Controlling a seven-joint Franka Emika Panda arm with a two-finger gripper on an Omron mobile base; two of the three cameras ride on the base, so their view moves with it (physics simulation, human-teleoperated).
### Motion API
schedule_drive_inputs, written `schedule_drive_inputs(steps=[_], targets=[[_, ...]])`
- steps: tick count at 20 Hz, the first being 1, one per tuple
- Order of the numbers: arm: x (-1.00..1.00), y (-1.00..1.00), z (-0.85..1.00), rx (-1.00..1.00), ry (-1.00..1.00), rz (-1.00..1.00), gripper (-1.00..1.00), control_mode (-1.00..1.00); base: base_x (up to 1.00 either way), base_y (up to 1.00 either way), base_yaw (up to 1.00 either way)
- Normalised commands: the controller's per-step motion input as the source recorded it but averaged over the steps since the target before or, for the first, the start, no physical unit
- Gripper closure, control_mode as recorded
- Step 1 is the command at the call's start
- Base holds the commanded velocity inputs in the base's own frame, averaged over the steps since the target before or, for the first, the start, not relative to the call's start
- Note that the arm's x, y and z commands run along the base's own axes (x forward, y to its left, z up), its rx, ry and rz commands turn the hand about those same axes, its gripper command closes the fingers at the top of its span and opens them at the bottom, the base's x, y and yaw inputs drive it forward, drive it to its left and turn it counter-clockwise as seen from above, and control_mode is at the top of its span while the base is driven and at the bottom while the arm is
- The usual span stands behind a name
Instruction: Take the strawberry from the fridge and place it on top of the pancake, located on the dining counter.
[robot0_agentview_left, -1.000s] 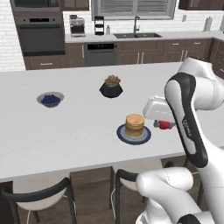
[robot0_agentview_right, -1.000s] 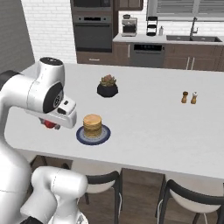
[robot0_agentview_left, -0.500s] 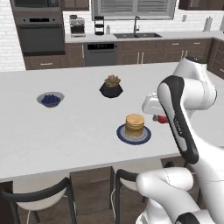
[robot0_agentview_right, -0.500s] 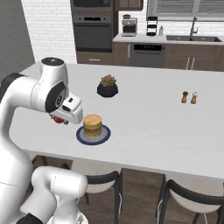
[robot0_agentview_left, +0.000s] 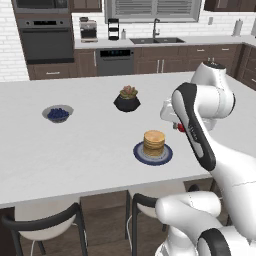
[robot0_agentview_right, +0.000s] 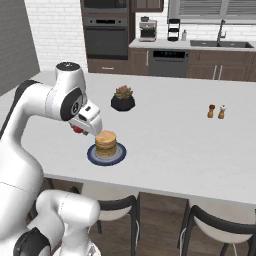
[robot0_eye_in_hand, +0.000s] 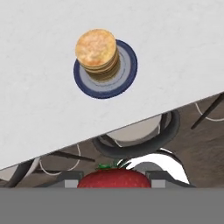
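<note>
While the tool (robot0_agentview_right: 80, 129) grips the strawberry (robot0_eye_in_hand: 114, 179), centre it over the pancake (robot0_agentview_left: 154, 143). Lower gently; release only once it rests on top.

In the hand view the strawberry (robot0_eye_in_hand: 114, 178) is cut off below, so just its red top and a bit of green show between the pincer (robot0_eye_in_hand: 114, 181) fingers (robot0_eye_in_hand: 73, 181), whose tips barely clear the bottom. In the left base view the arm covers most of the berry, leaving a red sliver. The tabletop (robot0_agentview_left: 75, 150) runs past both side edges. The salt and pepper (robot0_agentview_right: 216, 111) are small, but their caps tell them apart.
</note>
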Motion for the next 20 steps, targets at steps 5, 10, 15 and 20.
schedule_drive_inputs(steps=[5,10,15,20], targets=[[0.32,-0.12,-0.18,-0.02,0.0,-0.13,1.0,-1.0,0.0,0.0,0.0],[0.36,0.0,-0.35,-0.04,0.0,-0.1,1.0,-1.0,0.0,0.0,0.0],[0.41,0.0,-0.34,-0.04,0.0,-0.05,1.0,-1.0,0.0,0.0,0.0],[0.46,0.01,-0.3,-0.02,0.0,-0.02,1.0,-1.0,0.0,0.0,0.0]])
